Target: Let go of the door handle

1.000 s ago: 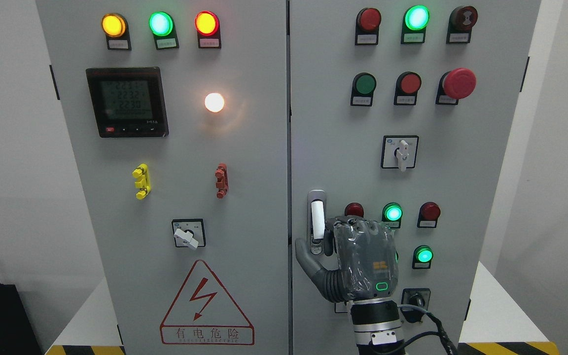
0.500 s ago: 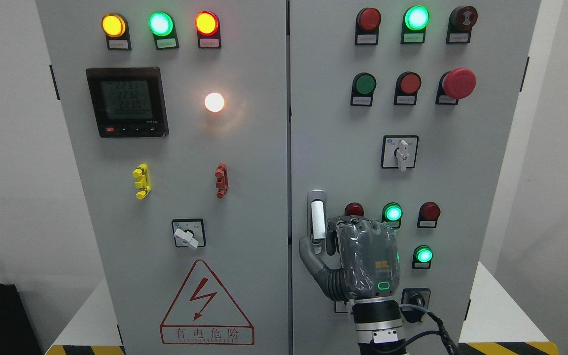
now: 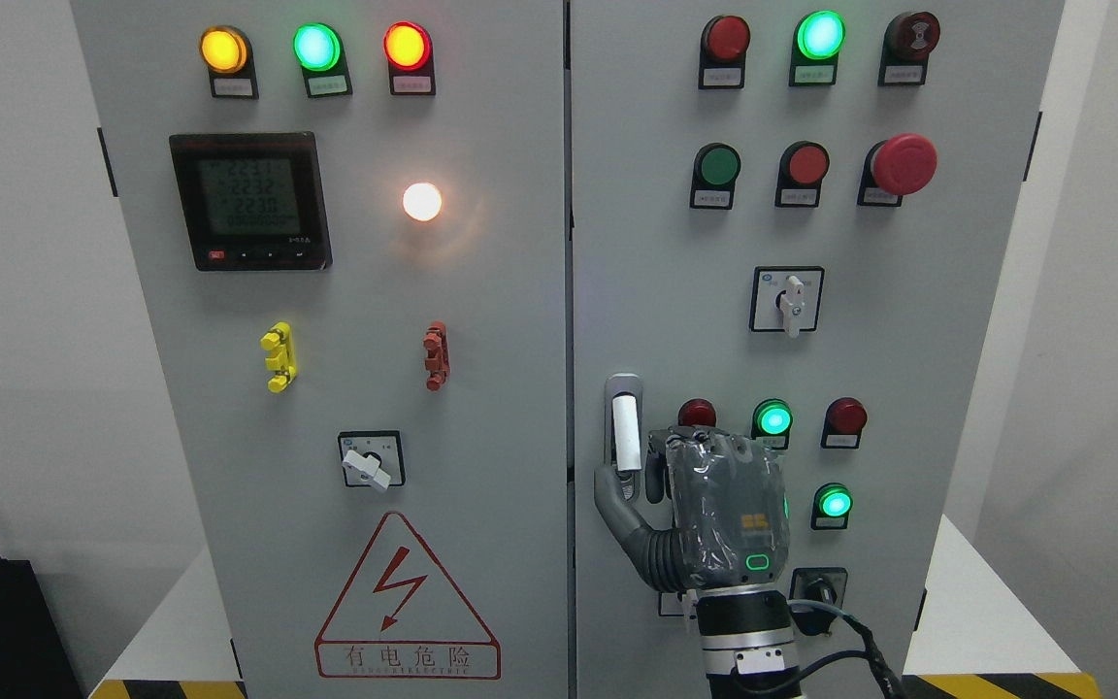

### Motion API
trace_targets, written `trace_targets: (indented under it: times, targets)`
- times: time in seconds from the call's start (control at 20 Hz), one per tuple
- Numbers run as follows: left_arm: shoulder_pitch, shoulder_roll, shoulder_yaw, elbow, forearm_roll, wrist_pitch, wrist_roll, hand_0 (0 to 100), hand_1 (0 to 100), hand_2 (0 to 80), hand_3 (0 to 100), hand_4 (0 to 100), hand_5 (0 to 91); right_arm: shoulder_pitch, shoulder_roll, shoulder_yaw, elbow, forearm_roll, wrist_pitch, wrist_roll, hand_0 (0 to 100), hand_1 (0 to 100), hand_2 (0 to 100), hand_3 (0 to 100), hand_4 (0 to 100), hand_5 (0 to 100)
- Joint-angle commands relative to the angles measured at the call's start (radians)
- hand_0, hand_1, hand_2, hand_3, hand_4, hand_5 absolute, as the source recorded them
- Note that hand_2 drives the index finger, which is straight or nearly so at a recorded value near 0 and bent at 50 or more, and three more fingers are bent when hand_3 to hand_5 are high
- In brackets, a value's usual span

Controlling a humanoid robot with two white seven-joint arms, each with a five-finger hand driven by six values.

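**Right hand at the lever handle, release not yet made**

We see the right hand (image 3: 705,505) set against the right door (image 3: 675,291) of the grey electrical cabinet, its arm coming up from the bottom edge right of the middle. The door handle (image 3: 625,432), a white upright lever in a chrome plate, sits at the door's left edge, just right of the seam between the two doors. The thumb (image 3: 612,500) lies over the lower end of the plate, touching it as far as we can judge, and the other fingers curl in from the right beside the lever. We read this as a hand at the handle's lower part, not closed around it.

Our worry is the withdrawal. If the hand pulls back before the fingers uncurl, they could hook the lever, turn it or tug the door. A sideways or upward drift could brush the red indicator lamp (image 3: 697,413) or the green lit lamp (image 3: 772,418) just above the knuckles. The cable (image 3: 850,641) looping at the wrist hangs close to the key switch (image 3: 821,590) and might snag there.

Much is hidden. The back of the hand covers the fingertips, so we cannot tell whether they bear on the lever. The handle's lower end is behind the thumb. We cannot tell whether the door is latched. The left arm is out of sight.
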Motion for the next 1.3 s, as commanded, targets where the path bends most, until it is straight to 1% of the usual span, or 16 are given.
trace_targets:
  times: [0.0,0.35,0.65,1.1,1.15,1.25]
  targets:
    - [0.0,0.0,-0.014,0.02,0.0,-0.001,-0.001,12,39,0.0,0,0,0.0,-0.002,0.001,-0.007,0.015,-0.012,0.008,0.002,38,60,90,100,97,100]
    - [0.0,0.0,-0.014,0.02,0.0,-0.001,-0.001,12,39,0.0,0,0,0.0,-0.001,0.001,-0.022,0.013,-0.017,0.01,0.002,40,60,90,100,97,100]
    - [0.0,0.0,-0.014,0.02,0.0,-0.001,-0.001,12,39,0.0,0,0,0.0,-0.001,0.001,-0.026,0.009,-0.04,0.01,-0.001,41,58,91,100,98,100]
    - [0.0,0.0,-0.014,0.02,0.0,-0.001,-0.001,12,39,0.0,0,0,0.0,-0.001,0.001,-0.039,0.009,-0.057,0.01,-0.002,43,55,91,100,97,100]
    - [0.0,0.0,-0.014,0.02,0.0,-0.001,-0.001,12,39,0.0,0,0,0.0,0.001,0.001,-0.039,0.009,-0.057,0.008,-0.004,43,55,91,100,97,100]
    - [0.0,0.001,-0.014,0.02,0.0,-0.001,-0.001,12,39,0.0,0,0,0.0,0.001,0.0,-0.039,0.009,-0.057,0.008,-0.022,43,55,91,100,97,100]
